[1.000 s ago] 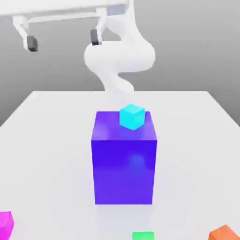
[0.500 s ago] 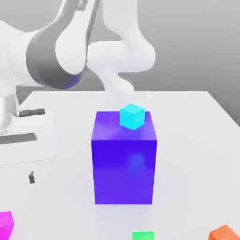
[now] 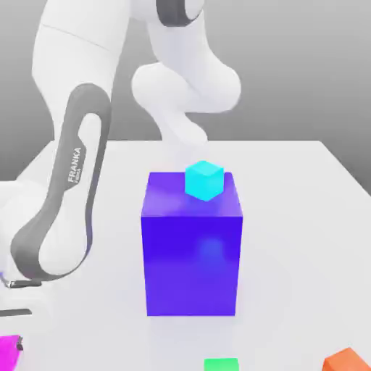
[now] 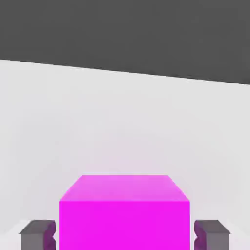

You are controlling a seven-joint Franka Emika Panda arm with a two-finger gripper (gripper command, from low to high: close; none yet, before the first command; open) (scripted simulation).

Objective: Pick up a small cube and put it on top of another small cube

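The magenta cube (image 4: 124,212), at the tabletop's (image 3: 304,210) near edge on the exterior view's left, is between the gripper's (image 4: 124,235) 2 open fingers. It should be lifted straight, then centred squarely over another small cube before release.

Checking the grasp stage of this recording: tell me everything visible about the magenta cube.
The magenta cube is small, uniformly bright magenta, smooth and matte-looking with sharp edges and no markings. It sits flat and upright on the white table. In the hand view the claw straddles it, one grey finger beside each opposite side, not yet shut on it. In the exterior view it peeks in at the lower left corner, beneath the arm.
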